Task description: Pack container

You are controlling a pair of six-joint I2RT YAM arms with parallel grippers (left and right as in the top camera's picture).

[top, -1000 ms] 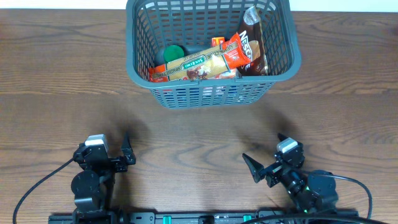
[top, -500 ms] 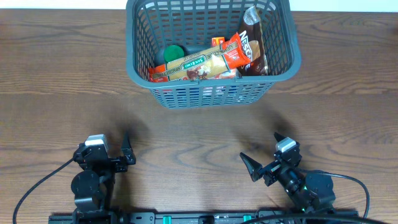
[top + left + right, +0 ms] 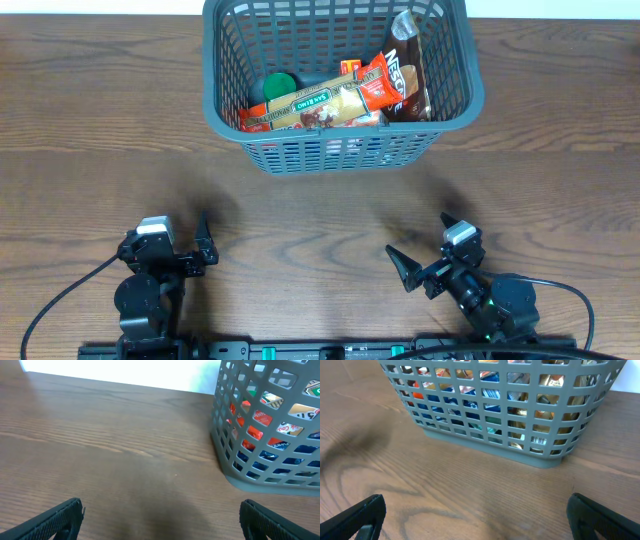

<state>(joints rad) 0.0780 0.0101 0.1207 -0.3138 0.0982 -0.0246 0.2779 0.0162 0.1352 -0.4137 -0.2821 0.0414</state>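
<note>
While my left fingers (image 3: 166, 232) and right fingers (image 3: 420, 236) gape wide, empty, the container (image 3: 340, 152) sits well ahead, crowded; a brown packet (image 3: 407, 60) leaning on its rim could topple if nudged. Left wrist: container ahead-right, only surface (image 3: 100, 450) between. Right wrist: lattice wall straight ahead, contents possibly cartons.

The large grey-blue plastic lattice basket (image 3: 340, 150) has its far rim cut off overhead. Inside it, a round green lid (image 3: 280, 87) lies partly hidden by a long orange-and-tan snack wrapper (image 3: 315, 105); lower packets are unidentifiable.
</note>
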